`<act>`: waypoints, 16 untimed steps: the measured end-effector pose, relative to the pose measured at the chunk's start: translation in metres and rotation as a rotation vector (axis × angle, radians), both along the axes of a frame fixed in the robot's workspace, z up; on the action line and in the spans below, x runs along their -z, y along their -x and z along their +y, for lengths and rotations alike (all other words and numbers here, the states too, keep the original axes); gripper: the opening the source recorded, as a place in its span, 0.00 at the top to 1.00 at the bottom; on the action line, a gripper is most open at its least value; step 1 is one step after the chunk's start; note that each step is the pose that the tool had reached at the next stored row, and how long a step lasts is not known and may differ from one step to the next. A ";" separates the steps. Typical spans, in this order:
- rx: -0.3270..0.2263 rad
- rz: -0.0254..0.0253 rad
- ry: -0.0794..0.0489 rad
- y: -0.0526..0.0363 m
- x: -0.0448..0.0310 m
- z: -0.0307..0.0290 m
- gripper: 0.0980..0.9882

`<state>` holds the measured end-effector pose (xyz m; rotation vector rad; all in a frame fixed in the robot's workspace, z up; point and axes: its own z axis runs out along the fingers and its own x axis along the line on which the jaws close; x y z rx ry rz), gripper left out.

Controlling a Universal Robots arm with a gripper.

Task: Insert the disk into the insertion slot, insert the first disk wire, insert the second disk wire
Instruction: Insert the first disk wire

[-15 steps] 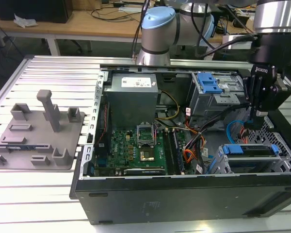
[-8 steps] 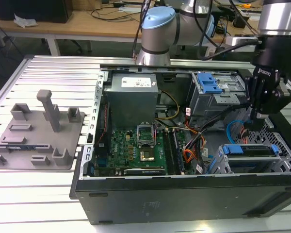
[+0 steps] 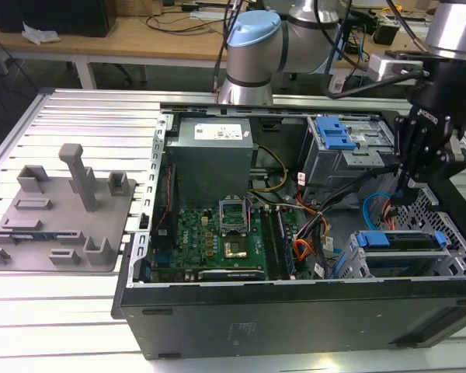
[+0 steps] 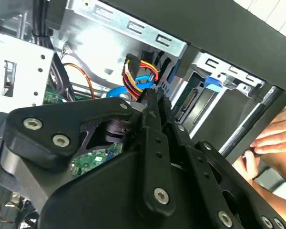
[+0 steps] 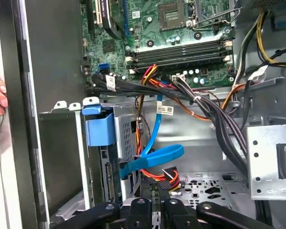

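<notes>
Holding multicoloured wire plug (image 5: 168,180) in clenched pincer (image 5: 157,187). Just beside pincer, sideways of plug: disk (image 5: 99,128) rear edge, seated in insertion slot (image 5: 82,152); blue wire (image 5: 155,157) between.

Ribbed metal table (image 3: 54,326) across the exterior view from nine to six o'clock. Wooden workbench (image 3: 140,39) at twelve, strewn with cables (image 3: 179,19); crumpled white paper (image 3: 39,34) at eleven.

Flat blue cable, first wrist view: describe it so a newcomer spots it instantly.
Inside the open computer case, find the grey drive cage with the blue tab. Beside it the flat blue cable emerges from under a black bundle and folds into a loop. It alone is a wide blue ribbon; its neighbours are round black bundles and thin red, yellow and orange wires.
</notes>
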<state>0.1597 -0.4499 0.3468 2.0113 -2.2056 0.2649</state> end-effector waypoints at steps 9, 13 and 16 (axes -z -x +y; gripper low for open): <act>0.000 0.0115 -0.112 -0.0055 -0.0011 -0.0192 0.92; 0.000 0.0155 -0.117 -0.0057 -0.0027 -0.0353 0.92; -0.001 0.0180 -0.117 -0.0057 -0.0029 -0.0413 0.92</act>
